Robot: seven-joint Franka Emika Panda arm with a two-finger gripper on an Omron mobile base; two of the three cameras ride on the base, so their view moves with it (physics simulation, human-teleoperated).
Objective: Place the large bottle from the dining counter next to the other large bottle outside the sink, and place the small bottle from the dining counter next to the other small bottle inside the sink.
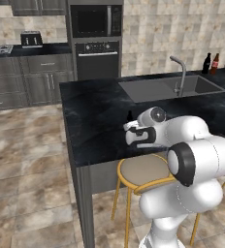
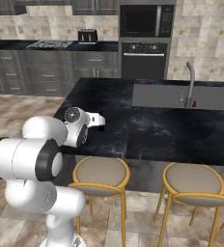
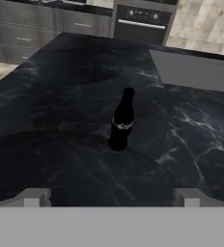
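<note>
Now, fingers: the gripper (image 3: 111, 198) is spread wide, grasping nothing.
Black bottle (image 3: 121, 120): upright on the dining counter (image 3: 61, 96), at 12 o'clock from the fingers, apart.
Far bottles: a dark one (image 1: 207, 63) beside a brown bottle (image 1: 215, 64).

Even, soft rendered light; faint shadows, slightly coarse detail

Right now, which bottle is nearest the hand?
The small bottle, near-black with a white band, standing alone before the open hand. Two other bottles stand beyond the sink, and a small one inside it.
</note>
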